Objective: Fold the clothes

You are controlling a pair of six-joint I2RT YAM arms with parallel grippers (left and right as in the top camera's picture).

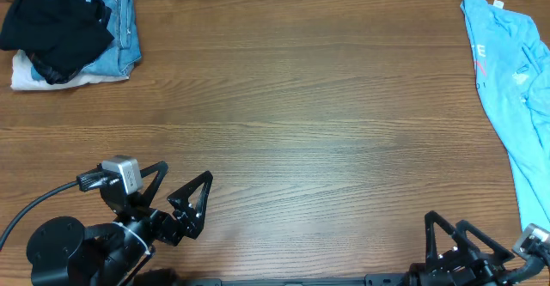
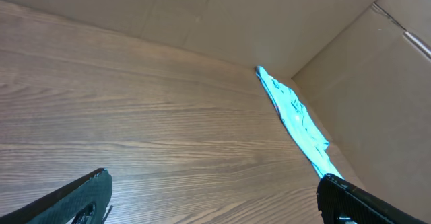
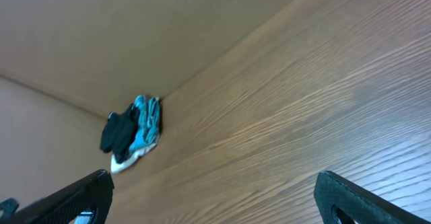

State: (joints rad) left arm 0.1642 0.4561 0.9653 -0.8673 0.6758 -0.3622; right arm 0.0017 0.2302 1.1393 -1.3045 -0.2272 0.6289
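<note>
The light blue T-shirt (image 1: 516, 88) is stretched lengthwise, far to near, along the right edge of the surface (image 1: 301, 106). The black garment (image 1: 56, 20) is heaped at the far left. The left gripper (image 1: 176, 190) and right gripper (image 1: 460, 239) are held wide apart, empty.

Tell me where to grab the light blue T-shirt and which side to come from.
Probably pinch the light blue T-shirt on its inner border, midway along, with the open right gripper coming from the middle of the table. It lies stretched along the right edge, so only that border is free and near.
</note>
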